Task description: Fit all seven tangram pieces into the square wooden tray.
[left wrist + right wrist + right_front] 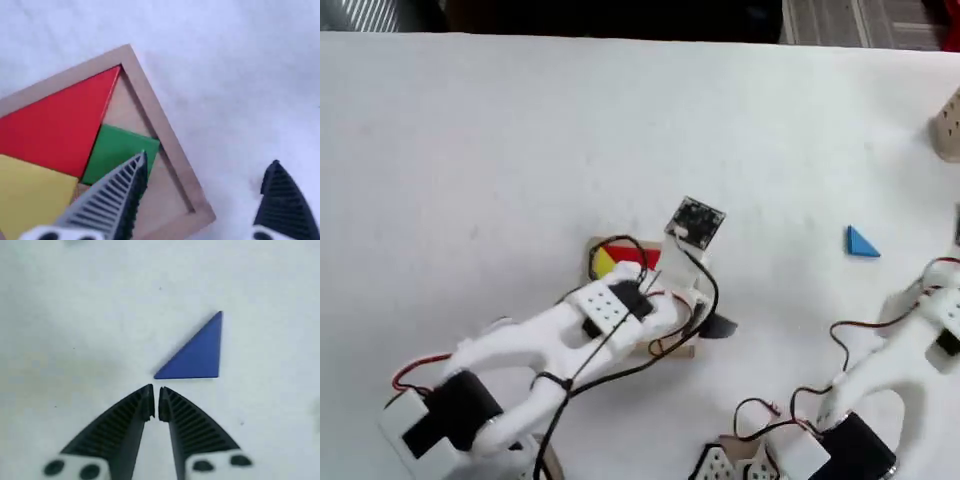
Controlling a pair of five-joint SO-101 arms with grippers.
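Filling the tray [150, 105]: our left claw [209, 160] hangs apart over its corner, one finger above the green piece [112, 145]. Right claw [156, 390] pinched together, blue triangle [197, 352] just beyond its tips; next, we judge, open and grab.

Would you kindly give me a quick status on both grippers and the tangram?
Left gripper open over tray corner, finger above green piece. Right gripper shut, empty, just short of blue triangle. Nothing between them.
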